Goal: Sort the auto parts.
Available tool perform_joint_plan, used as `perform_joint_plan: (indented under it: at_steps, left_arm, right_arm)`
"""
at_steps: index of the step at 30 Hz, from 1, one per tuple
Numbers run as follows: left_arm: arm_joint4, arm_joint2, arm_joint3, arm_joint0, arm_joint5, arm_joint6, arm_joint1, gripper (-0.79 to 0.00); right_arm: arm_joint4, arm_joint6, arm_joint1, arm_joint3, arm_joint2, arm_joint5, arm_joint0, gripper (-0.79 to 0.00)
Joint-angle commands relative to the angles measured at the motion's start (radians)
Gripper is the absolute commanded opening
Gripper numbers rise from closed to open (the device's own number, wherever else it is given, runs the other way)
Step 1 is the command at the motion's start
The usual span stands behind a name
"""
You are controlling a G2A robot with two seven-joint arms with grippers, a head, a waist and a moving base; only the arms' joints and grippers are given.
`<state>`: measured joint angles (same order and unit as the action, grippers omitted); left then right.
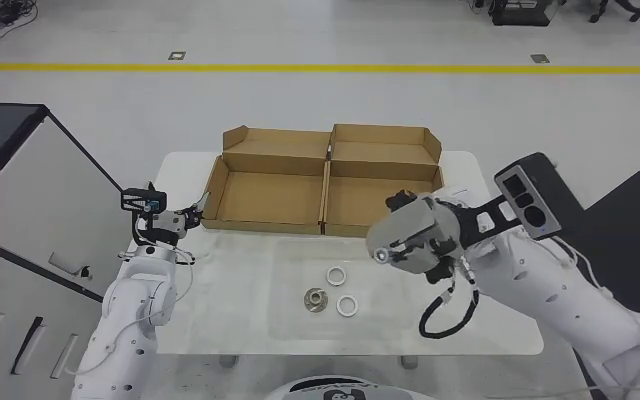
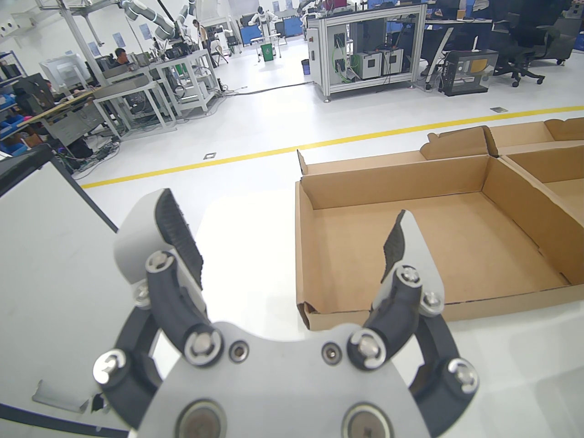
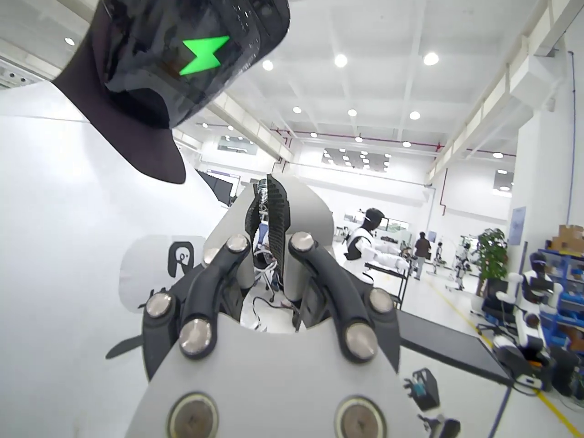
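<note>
Fingers: left gripper (image 2: pixel 287 239) spread wide, empty; right gripper (image 3: pixel 269 225) pressed together, raised off the table (image 1: pixel 230 300).
Parts: white ring (image 1: pixel 337 274), second white ring (image 1: pixel 347 306) and grey metal hub (image 1: pixel 317 298) clustered mid-table.
Around: shallow open cardboard box (image 1: pixel 268 198) beside its twin (image 1: pixel 372 200), behind the parts; left gripper at the first's corner.

Two boxes (image 1: pixel 270 198), two rings (image 1: pixel 330 275), one hub (image 1: pixel 317 298)

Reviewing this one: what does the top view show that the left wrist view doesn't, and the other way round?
Top view alone: two white rings and a grey metal part lying on the table. Left wrist view alone: the ribbed finger pads, spread open, and workbenches in the hall behind. Both: the left gripper, the left box, the right box, the table and the yellow floor line.
</note>
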<state>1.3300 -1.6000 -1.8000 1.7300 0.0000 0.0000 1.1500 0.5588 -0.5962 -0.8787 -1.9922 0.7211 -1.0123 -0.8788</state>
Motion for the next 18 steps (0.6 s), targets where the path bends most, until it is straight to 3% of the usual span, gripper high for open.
perform_joint_plan:
  at_steps: [1,9,18]
  left_arm:
    - [0.0,0.0,0.0,0.0,0.0,0.0,0.0,0.0]
    - [0.0,0.0,0.0,0.0,0.0,0.0,0.0,0.0]
    - [0.0,0.0,0.0,0.0,0.0,0.0,0.0,0.0]
  right_arm:
    - [-0.025,0.062,-0.001,0.002,0.006,0.0,0.004,-0.785]
    - [-0.116,0.152,-0.025,-0.011,0.009,0.0,0.011,-0.785]
    - [-0.105,-0.009,-0.078,-0.038,0.013,0.0,-0.02,-0.785]
